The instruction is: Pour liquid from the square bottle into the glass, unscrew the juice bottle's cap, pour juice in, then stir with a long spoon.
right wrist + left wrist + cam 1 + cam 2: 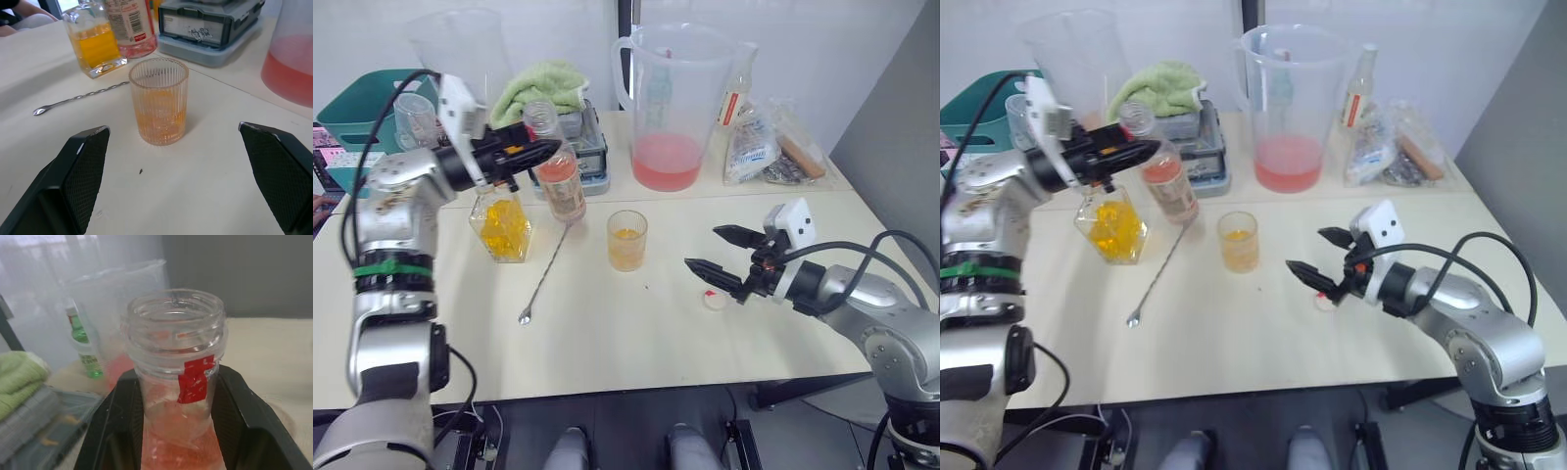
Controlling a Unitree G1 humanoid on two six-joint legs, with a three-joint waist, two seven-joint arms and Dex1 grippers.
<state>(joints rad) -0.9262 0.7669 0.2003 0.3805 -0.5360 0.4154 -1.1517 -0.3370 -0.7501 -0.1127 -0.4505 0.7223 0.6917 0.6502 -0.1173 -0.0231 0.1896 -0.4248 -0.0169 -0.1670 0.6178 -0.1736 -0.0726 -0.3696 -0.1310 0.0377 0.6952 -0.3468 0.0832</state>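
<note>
My left gripper (540, 149) is shut on the neck of the juice bottle (558, 174). The bottle is uncapped, leans slightly and holds pink juice, and its base is at or just above the table. Its open mouth (175, 313) shows between my black fingers (122, 421). The square bottle (501, 225) with yellow liquid stands just left of it, its neck hidden behind my gripper. The glass (626, 240) holds orange liquid at mid-table. The long spoon (546, 269) lies flat between them. My right gripper (703, 247) hangs open right of the glass, with the white cap (714, 300) on the table below it.
A large pitcher (668, 108) with pink liquid stands at the back. A pitcher (460, 49) with orange-yellow liquid and a teal basket (362, 113) are at the back left. A green towel (543, 83) lies on a grey box (587, 152). Plastic bags (773, 147) are at the back right.
</note>
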